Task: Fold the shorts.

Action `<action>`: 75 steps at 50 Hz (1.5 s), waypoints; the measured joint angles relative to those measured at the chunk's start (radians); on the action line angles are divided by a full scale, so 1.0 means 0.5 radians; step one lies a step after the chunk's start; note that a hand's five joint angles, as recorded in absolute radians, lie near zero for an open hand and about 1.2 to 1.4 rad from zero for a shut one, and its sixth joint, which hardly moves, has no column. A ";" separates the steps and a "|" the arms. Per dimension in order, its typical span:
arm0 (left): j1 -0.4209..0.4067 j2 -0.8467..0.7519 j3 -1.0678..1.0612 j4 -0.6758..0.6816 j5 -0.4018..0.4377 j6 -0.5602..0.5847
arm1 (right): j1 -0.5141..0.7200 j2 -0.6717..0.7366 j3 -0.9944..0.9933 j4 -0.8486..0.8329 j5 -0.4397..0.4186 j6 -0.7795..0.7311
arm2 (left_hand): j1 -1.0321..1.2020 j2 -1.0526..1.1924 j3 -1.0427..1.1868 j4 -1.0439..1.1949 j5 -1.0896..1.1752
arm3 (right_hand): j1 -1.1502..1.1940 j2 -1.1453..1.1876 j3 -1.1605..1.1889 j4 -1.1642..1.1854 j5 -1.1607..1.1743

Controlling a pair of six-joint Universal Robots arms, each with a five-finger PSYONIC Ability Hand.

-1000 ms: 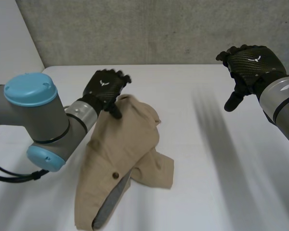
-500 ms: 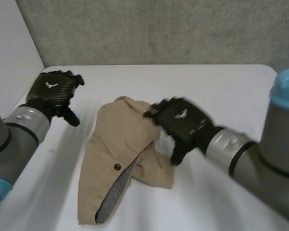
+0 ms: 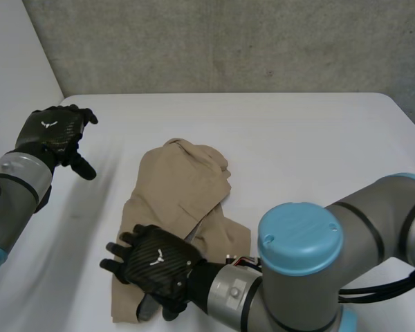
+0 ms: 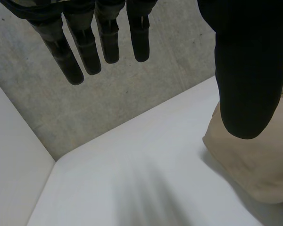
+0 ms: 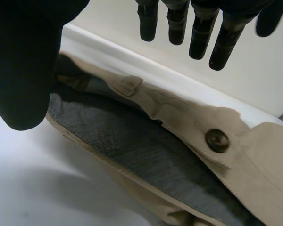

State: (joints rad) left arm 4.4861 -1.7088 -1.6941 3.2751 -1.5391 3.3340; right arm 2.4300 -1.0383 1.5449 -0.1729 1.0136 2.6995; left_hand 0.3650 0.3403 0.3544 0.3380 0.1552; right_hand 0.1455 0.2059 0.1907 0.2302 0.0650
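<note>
Tan shorts point(image 3: 183, 190) lie crumpled in the middle of the white table point(image 3: 297, 138), waistband toward the front with grey lining showing. My right hand point(image 3: 155, 266) hovers open over the waistband end near the front edge. In the right wrist view the grey lining point(image 5: 132, 150) and a dark button point(image 5: 217, 140) sit under its straight fingers point(image 5: 203, 33). My left hand point(image 3: 52, 131) is open above the table's left side, apart from the cloth. Beside its thumb point(image 4: 247, 70) in the left wrist view lies a tan edge of the shorts point(image 4: 254, 165).
A grey concrete wall point(image 3: 228, 41) stands behind the table. A white panel point(image 3: 14, 62) rises along the left side. Bare tabletop stretches to the right of the shorts.
My right hand has swept from the far right, across the shorts, down to the waistband at the front. My left hand left the shorts' top and moved out to the left.
</note>
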 measured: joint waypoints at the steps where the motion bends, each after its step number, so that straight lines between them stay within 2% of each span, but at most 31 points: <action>1: 0.000 0.000 0.000 0.000 0.000 -0.003 | 0.004 0.011 -0.005 -0.006 0.000 -0.003 | 0.000 0.000 0.000 0.000 0.000 | 0.000 0.000 0.000 0.000 0.000; 3: -0.001 0.000 -0.001 0.000 0.000 -0.006 | 0.016 0.053 -0.024 -0.027 -0.001 -0.019 | 0.000 0.000 0.000 0.000 0.000 | 0.234 0.216 0.219 0.147 0.137; 4: -0.001 0.000 -0.002 0.000 0.000 -0.008 | 0.023 0.078 -0.036 -0.038 -0.002 -0.032 | 0.000 0.000 0.000 0.000 -0.001 | 0.437 0.444 0.474 0.361 0.338; 5: -0.001 0.000 -0.003 0.000 0.000 -0.009 | 0.026 0.092 -0.042 -0.045 -0.003 -0.041 | 0.000 0.000 0.000 0.000 -0.001 | 0.437 0.444 0.474 0.361 0.338; 6: -0.001 0.000 -0.005 0.000 -0.001 -0.009 | 0.029 0.104 -0.048 -0.051 -0.003 -0.049 | 0.000 0.000 0.000 0.000 0.000 | 0.764 0.765 0.786 0.706 0.666; 7: -0.002 0.001 -0.008 0.000 -0.001 -0.009 | 0.034 0.128 -0.065 -0.074 -0.005 -0.067 | 0.000 0.000 0.000 0.000 0.000 | 1.233 1.424 1.385 1.305 1.248; 8: -0.003 0.001 -0.010 0.000 -0.001 -0.009 | 0.036 0.139 -0.074 -0.089 -0.006 -0.076 | 0.000 0.000 0.000 0.000 0.000 | 1.395 1.651 1.639 1.544 1.483; 10: -0.005 0.002 -0.014 0.000 -0.002 -0.009 | 0.035 0.132 -0.084 -0.118 -0.005 -0.076 | 0.000 0.000 0.000 0.000 0.000 | 1.531 1.889 1.910 1.848 1.758; 12: -0.008 0.006 -0.018 0.000 -0.002 -0.008 | 0.027 0.099 -0.090 -0.149 0.001 -0.056 | 0.000 0.000 0.000 0.000 -0.003 | 1.531 1.908 1.966 1.901 1.796; 18: -0.016 0.030 -0.024 -0.002 -0.003 -0.007 | -0.137 -0.107 -0.090 -0.200 0.091 0.145 | -0.030 -0.010 -0.027 -0.009 -0.018 | 1.612 1.908 1.970 1.912 1.823; 21: -0.016 0.049 -0.026 -0.004 -0.004 -0.008 | -0.312 -0.228 -0.082 -0.194 0.204 0.276 | -0.053 -0.020 -0.043 -0.020 -0.026 | 1.617 1.908 1.970 1.912 1.828; 23: -0.018 0.082 -0.031 -0.009 -0.004 -0.010 | -0.491 -0.326 -0.073 -0.174 0.360 0.358 | -0.054 -0.021 -0.045 -0.022 -0.027 | 1.617 1.922 1.970 1.912 1.846; 28: -0.035 0.142 -0.055 -0.017 -0.005 -0.013 | -0.669 -0.401 -0.066 -0.141 0.551 0.396 | -0.054 -0.021 -0.045 -0.022 -0.027 | 1.644 1.922 1.970 1.912 1.846; 29: -0.047 0.162 -0.065 -0.019 -0.006 -0.015 | -0.785 -0.433 -0.062 -0.109 0.697 0.396 | -0.054 -0.021 -0.045 -0.022 -0.027 | 1.662 1.922 1.970 1.912 1.846; 34: -0.173 0.245 -0.125 -0.028 -0.011 -0.044 | -0.940 -0.453 -0.044 -0.053 0.972 0.327 | -0.054 -0.022 -0.045 -0.022 -0.027 | 1.666 1.922 1.970 1.913 1.846; 36: -0.209 0.256 -0.137 -0.031 -0.014 -0.057 | -0.953 -0.452 -0.036 -0.050 1.008 0.304 | -0.054 -0.021 -0.045 -0.022 -0.027 | 1.666 1.922 1.970 1.913 1.846; 39: -0.347 0.272 -0.180 -0.065 -0.018 -0.130 | -0.971 -0.439 -0.013 -0.055 1.103 0.210 | -0.048 -0.011 -0.038 -0.015 -0.008 | 1.666 1.922 1.970 1.913 1.846; 47: -0.639 0.118 -0.200 -0.185 -0.020 -0.329 | -0.969 -0.332 -0.041 -0.090 1.168 0.035 | -0.016 0.042 0.015 0.049 0.073 | 1.666 1.922 1.970 1.913 1.846; 51: -0.803 -0.125 -0.109 -0.206 -0.038 -0.388 | -0.974 -0.252 -0.079 -0.090 1.205 -0.066 | -0.016 0.042 0.014 0.049 0.071 | 1.666 1.922 1.970 1.913 1.846; 56: -0.951 -0.485 0.140 -0.200 -0.174 -0.444 | -0.998 -0.211 -0.082 -0.061 1.250 -0.169 | -0.016 0.042 0.014 0.049 0.070 | 1.666 1.922 1.970 1.913 1.846; 61: -0.998 -0.784 0.474 -0.179 -0.433 -0.497 | -1.019 -0.227 -0.016 -0.003 1.244 -0.189 | -0.016 0.041 0.013 0.048 0.069 | 1.453 1.621 1.660 1.584 1.568; 62: -0.998 -0.784 0.474 -0.179 -0.433 -0.497 | -1.019 -0.227 -0.016 -0.003 1.244 -0.189 | -0.016 0.041 0.013 0.048 0.069 | 1.453 1.621 1.660 1.584 1.568; 64: -1.001 -0.920 0.652 -0.164 -0.551 -0.509 | -1.036 -0.257 0.031 0.023 1.214 -0.187 | -0.016 0.042 0.015 0.049 0.072 | 1.067 1.132 1.162 1.087 1.082; 65: -0.998 -0.992 0.746 -0.157 -0.597 -0.510 | -1.053 -0.288 0.061 0.035 1.186 -0.183 | -0.016 0.042 0.015 0.049 0.073 | 0.975 1.034 1.060 0.986 0.980; 70: -0.987 -1.163 0.930 -0.150 -0.601 -0.508 | -1.139 -0.416 0.151 0.074 1.053 -0.147 | -0.014 0.083 0.058 0.091 0.113 | 0.747 0.800 0.808 0.725 0.714; 75: -0.979 -1.255 0.985 -0.146 -0.459 -0.514 | -1.228 -0.516 0.192 0.153 0.912 -0.061 | 0.050 0.096 0.071 0.100 0.128 | 0.688 0.717 0.737 0.659 0.649</action>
State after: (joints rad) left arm 3.9965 -2.3365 -1.2015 3.2024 -1.7684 3.0772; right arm 1.8161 -1.2961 1.6409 -0.0965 1.4697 2.6693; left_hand 0.3902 0.3883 0.3899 0.3880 0.2193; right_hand 0.4895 0.5645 0.5591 0.5594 0.3897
